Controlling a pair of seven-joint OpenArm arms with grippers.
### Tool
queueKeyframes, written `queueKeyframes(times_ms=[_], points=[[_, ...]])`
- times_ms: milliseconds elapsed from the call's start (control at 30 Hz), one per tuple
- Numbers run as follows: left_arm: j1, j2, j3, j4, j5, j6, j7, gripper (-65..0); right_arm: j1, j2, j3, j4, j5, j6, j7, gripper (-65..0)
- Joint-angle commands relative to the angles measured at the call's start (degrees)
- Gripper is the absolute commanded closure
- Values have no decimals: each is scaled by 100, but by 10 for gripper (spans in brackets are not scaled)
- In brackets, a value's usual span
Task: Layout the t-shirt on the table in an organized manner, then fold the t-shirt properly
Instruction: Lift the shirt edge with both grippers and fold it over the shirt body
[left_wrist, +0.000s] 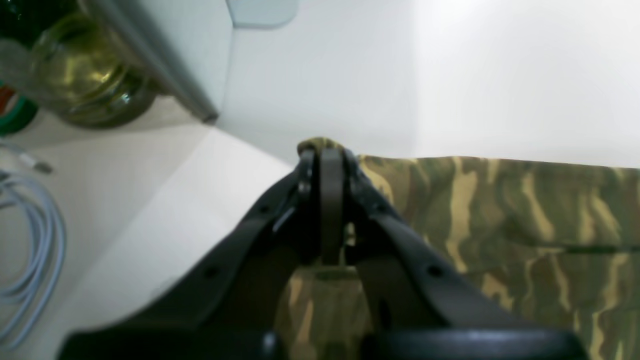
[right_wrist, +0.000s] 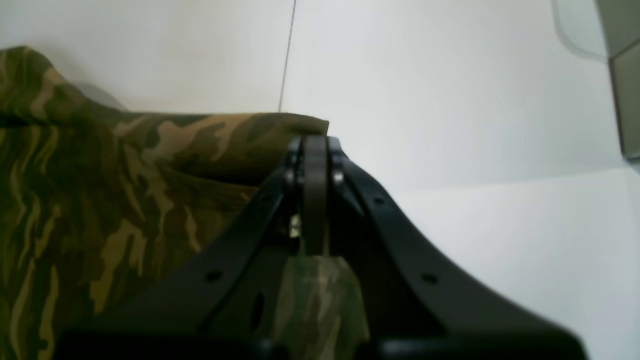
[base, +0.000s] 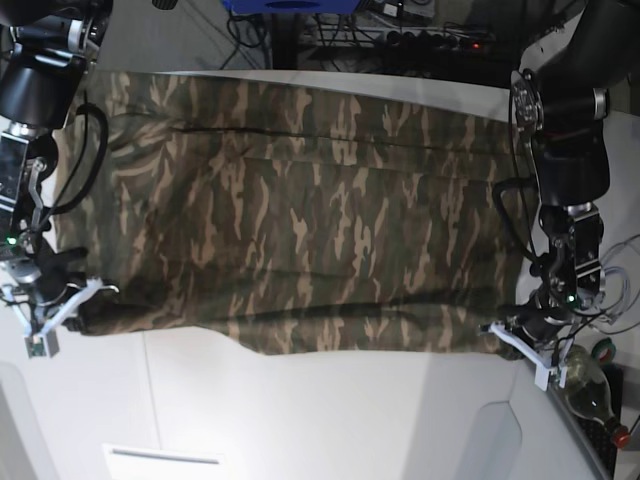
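Observation:
The camouflage t-shirt (base: 300, 210) lies spread wide over the white table (base: 330, 400), pulled taut between both arms. My left gripper (base: 503, 333) is shut on the shirt's near corner at the base view's right. In the left wrist view the left gripper (left_wrist: 325, 150) pinches a fold of the t-shirt (left_wrist: 500, 210) above the table (left_wrist: 450, 75). My right gripper (base: 90, 292) is shut on the opposite near corner. The right wrist view shows the right gripper (right_wrist: 315, 141) clamped on the edge of the t-shirt (right_wrist: 125, 175), beside the table's dark seam (right_wrist: 287, 60).
A glass bottle (base: 590, 395) with yellowish liquid stands on the table at the base view's lower right; the bottle (left_wrist: 85, 70) also shows in the left wrist view. Coiled pale cable (left_wrist: 30, 250) lies near it. Cables and a power strip (base: 420, 38) run behind the far edge.

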Motion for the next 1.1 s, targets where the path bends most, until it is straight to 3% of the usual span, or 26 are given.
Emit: queueKeyframes(times_ms=[0, 333, 433, 567, 733, 1067], points=[[27, -100, -39, 234, -53, 1, -110, 0, -16, 72, 21, 220, 52, 4, 142, 0], [1372, -144, -66, 1157, -62, -8, -110, 0, -1001, 116, 21, 334, 52, 4, 142, 0], [1600, -223, -400, 1316, -62, -35, -110, 0, -1212, 195, 30, 343, 70, 4, 142, 0], [1644, -241, -822, 1307, -18, -536, -101, 0, -1511, 178, 311, 703, 70, 4, 142, 0], [1926, -241, -734, 1342, -1, -615, -101, 0, -1739, 151, 391, 1125, 78, 4, -324, 0], [2154, -258, -786, 1342, -45, -632, -110, 0, -2355, -244, 408, 1661, 61, 4, -465, 0]])
